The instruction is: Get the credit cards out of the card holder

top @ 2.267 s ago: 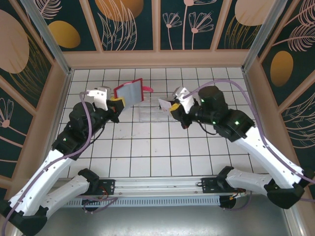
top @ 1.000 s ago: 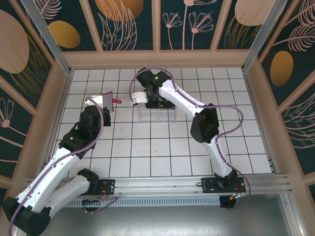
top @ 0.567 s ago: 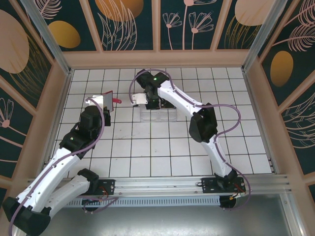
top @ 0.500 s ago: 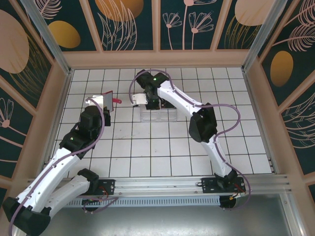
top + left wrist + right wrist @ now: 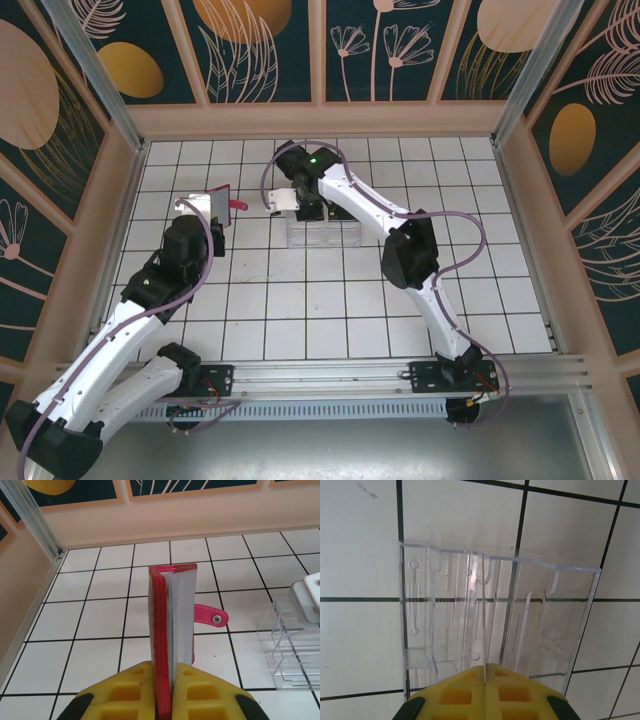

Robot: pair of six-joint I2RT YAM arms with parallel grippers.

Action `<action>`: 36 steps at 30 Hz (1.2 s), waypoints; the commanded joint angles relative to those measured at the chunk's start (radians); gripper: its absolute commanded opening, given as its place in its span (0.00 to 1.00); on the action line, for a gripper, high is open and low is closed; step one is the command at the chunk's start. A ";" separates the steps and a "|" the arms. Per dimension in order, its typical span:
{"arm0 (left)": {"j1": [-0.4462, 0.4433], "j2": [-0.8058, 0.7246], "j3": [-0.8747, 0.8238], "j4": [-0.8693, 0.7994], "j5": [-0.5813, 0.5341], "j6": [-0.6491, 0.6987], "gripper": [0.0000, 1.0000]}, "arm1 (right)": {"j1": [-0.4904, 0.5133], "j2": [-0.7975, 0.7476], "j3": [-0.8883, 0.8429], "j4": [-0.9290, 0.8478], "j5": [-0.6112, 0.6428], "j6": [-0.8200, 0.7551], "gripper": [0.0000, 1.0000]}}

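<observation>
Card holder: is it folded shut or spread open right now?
Folded, but unsnapped: the card holder stands upright, pinched in the left end effector, its snap tab sticking out loose.

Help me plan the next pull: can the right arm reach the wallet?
Likely yes: the wallet stands upright in the left jaws, bare tiles between it and the right gripper over the tray.

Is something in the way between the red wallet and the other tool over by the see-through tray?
Nothing visible is. The left tool clamps the red wallet upright. The right tool hangs shut over the clear tray, and bare white tiles lie between them.
</observation>
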 commanded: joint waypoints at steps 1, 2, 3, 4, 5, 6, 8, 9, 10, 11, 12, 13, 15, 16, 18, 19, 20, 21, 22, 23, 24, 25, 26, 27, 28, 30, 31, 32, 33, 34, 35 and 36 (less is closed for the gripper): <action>0.004 -0.009 -0.007 0.033 0.001 0.015 0.00 | 0.007 -0.051 0.025 -0.019 0.057 -0.005 0.00; 0.004 -0.009 -0.007 0.033 0.002 0.017 0.00 | 0.005 -0.054 0.020 -0.020 0.064 -0.004 0.00; 0.004 -0.011 -0.007 0.033 0.002 0.017 0.00 | 0.002 -0.055 0.017 -0.020 0.069 -0.005 0.00; 0.005 -0.011 -0.009 0.033 0.002 0.017 0.00 | -0.002 -0.055 0.016 -0.020 0.070 -0.002 0.00; 0.004 -0.011 -0.009 0.033 0.001 0.017 0.00 | -0.004 -0.055 0.015 -0.019 0.071 -0.001 0.00; 0.004 -0.011 -0.008 0.033 0.001 0.018 0.00 | -0.007 -0.054 0.013 -0.019 0.073 0.000 0.00; 0.005 -0.011 -0.009 0.033 0.002 0.020 0.00 | -0.009 -0.049 0.010 -0.019 0.073 -0.001 0.00; 0.004 -0.011 -0.009 0.033 0.002 0.019 0.00 | -0.010 -0.046 0.010 -0.017 0.073 0.000 0.00; 0.004 -0.010 -0.010 0.033 0.001 0.020 0.00 | -0.012 -0.042 0.010 -0.016 0.070 0.001 0.00; 0.004 -0.012 -0.010 0.033 0.002 0.021 0.00 | -0.013 -0.039 0.010 -0.015 0.068 0.002 0.00; 0.003 -0.012 -0.010 0.032 0.001 0.021 0.00 | -0.016 -0.036 0.009 -0.015 0.067 0.005 0.00; 0.004 -0.014 -0.010 0.033 -0.001 0.021 0.00 | -0.018 -0.033 0.009 -0.014 0.065 0.007 0.00; 0.004 -0.015 -0.012 0.032 -0.002 0.023 0.00 | -0.021 -0.027 0.007 -0.009 0.068 0.014 0.00; 0.004 -0.017 -0.012 0.033 -0.001 0.023 0.00 | -0.022 -0.022 0.007 -0.006 0.067 0.016 0.00; 0.004 -0.015 -0.012 0.033 0.002 0.024 0.00 | -0.027 -0.014 0.008 -0.002 0.059 0.021 0.00; 0.005 -0.015 -0.012 0.033 0.002 0.024 0.00 | -0.028 -0.010 0.009 0.001 0.057 0.022 0.00; 0.004 -0.015 -0.013 0.033 0.003 0.025 0.00 | -0.029 -0.006 0.009 0.003 0.057 0.022 0.00; 0.004 -0.015 -0.012 0.033 0.003 0.026 0.00 | -0.027 -0.001 0.009 0.004 0.055 0.019 0.00; 0.004 -0.016 -0.013 0.032 0.003 0.026 0.00 | -0.026 0.003 0.009 0.006 0.052 0.018 0.00; 0.004 -0.017 -0.012 0.032 0.004 0.026 0.00 | -0.026 0.007 0.010 0.007 0.050 0.016 0.00; 0.004 -0.017 -0.013 0.032 0.004 0.025 0.00 | -0.024 0.010 0.010 0.007 0.047 0.015 0.00; 0.004 -0.018 -0.015 0.031 0.003 0.026 0.00 | -0.022 0.013 0.011 0.009 0.044 0.011 0.00; 0.004 -0.018 -0.015 0.030 0.003 0.026 0.00 | -0.021 0.017 0.012 0.012 0.045 0.009 0.00; 0.004 -0.020 -0.015 0.030 0.003 0.026 0.00 | -0.019 0.019 0.012 0.016 0.047 0.006 0.00; 0.004 -0.019 -0.016 0.030 0.003 0.026 0.00 | -0.017 0.022 0.011 0.019 0.047 0.004 0.00; 0.004 -0.020 -0.017 0.029 0.005 0.026 0.00 | -0.014 0.029 0.014 0.030 0.050 0.000 0.00; 0.003 -0.020 -0.016 0.029 0.004 0.026 0.00 | -0.013 0.032 0.015 0.034 0.053 -0.003 0.00; 0.004 -0.022 -0.018 0.029 0.005 0.026 0.00 | -0.012 0.035 0.017 0.039 0.054 -0.004 0.00; 0.004 -0.023 -0.015 0.029 0.005 0.027 0.00 | -0.011 0.038 0.018 0.042 0.055 -0.005 0.00; 0.004 -0.023 -0.018 0.027 0.005 0.026 0.00 | -0.009 0.041 0.019 0.048 0.057 -0.004 0.00; 0.004 -0.025 -0.019 0.027 0.003 0.026 0.00 | -0.007 0.043 0.021 0.052 0.060 -0.005 0.00; 0.004 -0.026 -0.019 0.027 0.003 0.026 0.00 | -0.006 0.043 0.021 0.057 0.063 -0.005 0.00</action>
